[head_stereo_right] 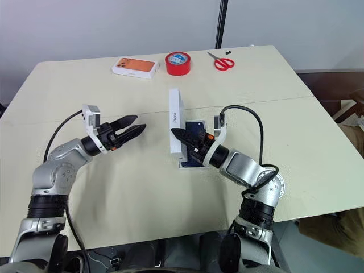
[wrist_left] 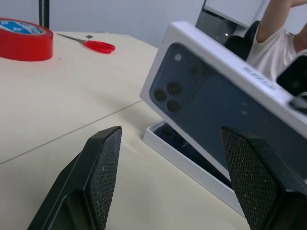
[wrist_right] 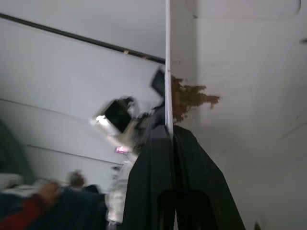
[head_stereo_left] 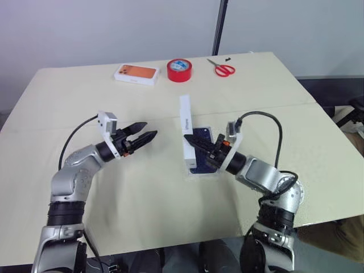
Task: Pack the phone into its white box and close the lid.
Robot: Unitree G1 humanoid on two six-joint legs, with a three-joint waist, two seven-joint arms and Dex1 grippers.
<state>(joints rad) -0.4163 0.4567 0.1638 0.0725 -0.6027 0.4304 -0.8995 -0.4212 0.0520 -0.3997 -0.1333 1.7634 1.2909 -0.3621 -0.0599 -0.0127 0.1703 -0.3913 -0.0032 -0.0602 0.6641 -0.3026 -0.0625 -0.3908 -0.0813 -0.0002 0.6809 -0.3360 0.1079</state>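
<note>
Standing on its long edge over the white box (wrist_left: 184,160), lid (head_stereo_left: 185,132) pinched by right gripper (head_stereo_left: 200,145). Left gripper (head_stereo_left: 143,136) spread, just beside printed face.

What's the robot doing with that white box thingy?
It is packing a phone. The right tool is shut on the lid, holding it up on edge over the white box on the table. The phone already lies in the box. The left tool hangs open beside it, holding nothing. The lid isn't on yet.
</note>
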